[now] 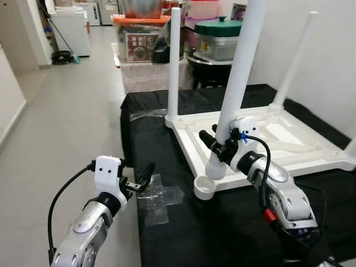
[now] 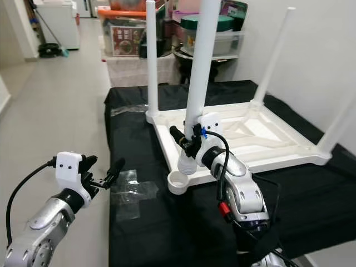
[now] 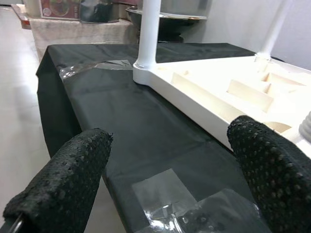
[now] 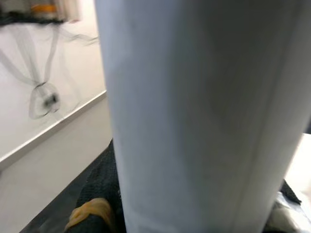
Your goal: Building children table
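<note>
A white children's table top (image 1: 289, 142) lies upside down on the black-covered table (image 1: 161, 144). Three white legs stand fixed in its corners, one at the far left corner (image 1: 174, 61). My right gripper (image 1: 218, 146) is shut on a fourth white leg (image 1: 240, 61), held upright and slightly tilted, its threaded end (image 1: 214, 167) just above the empty round socket (image 1: 204, 187) at the near left corner. That leg looms large and close in the right wrist view (image 4: 204, 116). My left gripper (image 1: 139, 179) hovers open over the table's left edge, nothing between its fingers (image 3: 73, 174).
Clear tape patches (image 1: 158, 197) stick to the black cloth near the left gripper. Behind the table stand storage boxes (image 1: 142, 33) and a green-lidded container (image 1: 218, 36). Open grey floor (image 1: 67, 111) lies to the left. A white wall (image 1: 328, 39) runs along the right.
</note>
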You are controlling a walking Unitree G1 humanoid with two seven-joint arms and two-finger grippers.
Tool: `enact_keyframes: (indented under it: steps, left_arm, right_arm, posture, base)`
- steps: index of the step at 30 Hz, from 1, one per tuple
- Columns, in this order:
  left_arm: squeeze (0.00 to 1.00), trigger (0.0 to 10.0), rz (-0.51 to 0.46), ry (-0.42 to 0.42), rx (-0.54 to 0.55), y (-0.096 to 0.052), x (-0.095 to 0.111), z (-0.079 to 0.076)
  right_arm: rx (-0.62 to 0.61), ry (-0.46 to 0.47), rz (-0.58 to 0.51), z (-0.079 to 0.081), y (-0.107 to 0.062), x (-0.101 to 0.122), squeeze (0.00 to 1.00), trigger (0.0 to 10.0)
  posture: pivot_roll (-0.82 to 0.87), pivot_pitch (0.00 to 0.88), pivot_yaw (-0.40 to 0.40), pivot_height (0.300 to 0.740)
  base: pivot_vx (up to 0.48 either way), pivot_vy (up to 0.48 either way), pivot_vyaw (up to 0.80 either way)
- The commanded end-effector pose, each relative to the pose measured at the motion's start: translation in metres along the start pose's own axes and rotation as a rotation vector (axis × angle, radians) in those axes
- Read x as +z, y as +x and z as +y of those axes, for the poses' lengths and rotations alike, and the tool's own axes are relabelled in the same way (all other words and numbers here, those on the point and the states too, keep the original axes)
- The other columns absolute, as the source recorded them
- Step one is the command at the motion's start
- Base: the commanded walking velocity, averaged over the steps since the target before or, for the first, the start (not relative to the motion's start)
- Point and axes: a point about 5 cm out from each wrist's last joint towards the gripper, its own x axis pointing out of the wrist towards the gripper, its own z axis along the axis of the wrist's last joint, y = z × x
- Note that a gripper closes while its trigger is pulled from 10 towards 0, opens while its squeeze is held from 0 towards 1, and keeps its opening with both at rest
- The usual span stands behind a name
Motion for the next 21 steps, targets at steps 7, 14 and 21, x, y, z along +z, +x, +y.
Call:
enact_keyframes:
  steps: [7, 14, 21]
  left_arm:
    - [0.0, 10.0, 0.024, 0.009, -0.014, -0.002, -0.004, -0.002]
    - [0.0, 10.0, 0.033, 0.007, -0.016, -0.005, -0.006, -0.002]
    - [0.0, 10.0, 0.037, -0.002, -0.03, -0.006, -0.006, -0.003]
  right_arm:
    - [0.094, 0.004, -0.011, 0.014, 0.007, 0.001, 0.0, 0.0]
    - [0.151, 0.037, -0.055, 0.015, 0.011, 0.005, 0.0, 0.0]
    - [0.347, 0.403, -0.27, 0.02, 0.007, 0.044, 0.0, 0.0]
  posture:
    - [0.09, 0.0, -0.05, 0.74]
    - [0.1, 0.0, -0.059, 0.74]
    - [0.09, 0.0, -0.052, 0.74]
  base:
    - [0.0, 0.0, 0.0]
    - [0.0, 0.0, 0.0]
    - [0.0, 0.0, 0.0]
